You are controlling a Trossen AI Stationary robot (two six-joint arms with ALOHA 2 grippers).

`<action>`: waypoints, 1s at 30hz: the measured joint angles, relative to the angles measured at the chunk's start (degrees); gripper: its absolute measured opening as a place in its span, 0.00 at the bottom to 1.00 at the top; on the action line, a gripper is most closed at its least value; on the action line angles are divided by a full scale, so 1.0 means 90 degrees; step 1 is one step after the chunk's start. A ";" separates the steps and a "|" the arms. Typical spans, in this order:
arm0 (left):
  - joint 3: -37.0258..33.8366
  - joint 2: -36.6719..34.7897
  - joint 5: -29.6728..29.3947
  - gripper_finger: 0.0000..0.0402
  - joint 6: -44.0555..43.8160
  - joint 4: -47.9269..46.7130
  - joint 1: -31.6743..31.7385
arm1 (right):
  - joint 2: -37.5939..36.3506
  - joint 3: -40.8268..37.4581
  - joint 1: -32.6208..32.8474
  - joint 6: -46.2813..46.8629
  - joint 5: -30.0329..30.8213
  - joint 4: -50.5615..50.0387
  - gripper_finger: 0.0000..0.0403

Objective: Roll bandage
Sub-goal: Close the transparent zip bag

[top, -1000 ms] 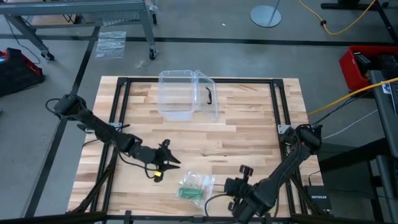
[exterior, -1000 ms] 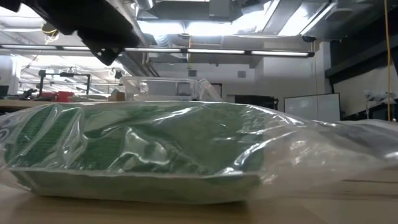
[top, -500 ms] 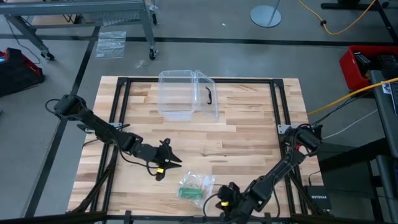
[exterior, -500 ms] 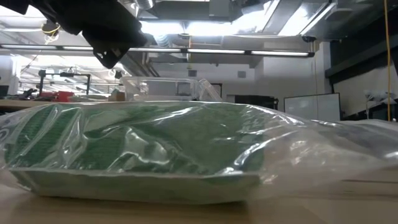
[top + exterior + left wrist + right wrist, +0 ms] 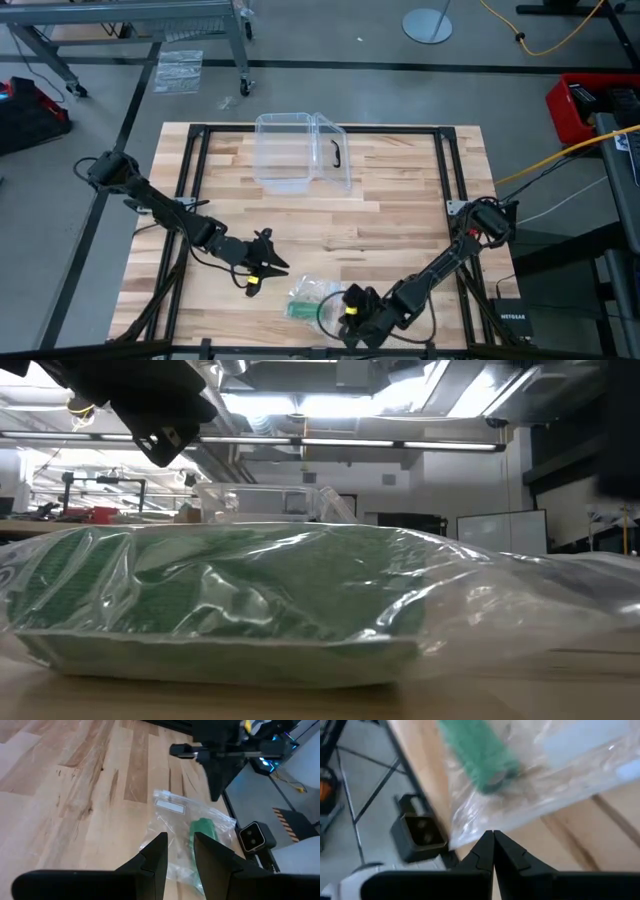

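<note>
High view: bandage (image 5: 303, 309) green, inside clear wrapper (image 5: 318, 297), near table (image 5: 400, 200) edge. Left gripper (image 5: 268, 257) just left of wrapper, fingers narrowly parted, empty. Right gripper (image 5: 347, 310) at wrapper's right edge.
Right wrist view: fingers pressed together, empty, tips at wrapper (image 5: 535, 785) edge.

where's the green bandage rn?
High view: green cloth bandage lies inside the crinkly clear plastic wrapper at the table's near edge, between both grippers.
</note>
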 joint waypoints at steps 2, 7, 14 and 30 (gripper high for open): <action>0.0000 0.0000 -0.0001 0.21 0.0000 -0.0009 -0.0005 | 0.0041 -0.0002 -0.0077 0.0027 -0.0231 -0.0010 0.03; 0.0000 0.0000 -0.0002 0.21 0.0186 -0.0020 -0.0070 | 0.0059 0.0000 -0.0232 0.0135 -0.1124 0.0050 0.05; 0.0000 0.0000 -0.0002 0.21 0.0522 -0.0039 -0.0150 | 0.0060 0.0000 -0.0329 0.0439 -0.1360 0.0044 0.23; 0.0000 -0.0002 -0.0002 0.21 0.0505 -0.0368 -0.0155 | 0.0202 0.0000 -0.0373 0.0556 -0.0594 0.0037 0.56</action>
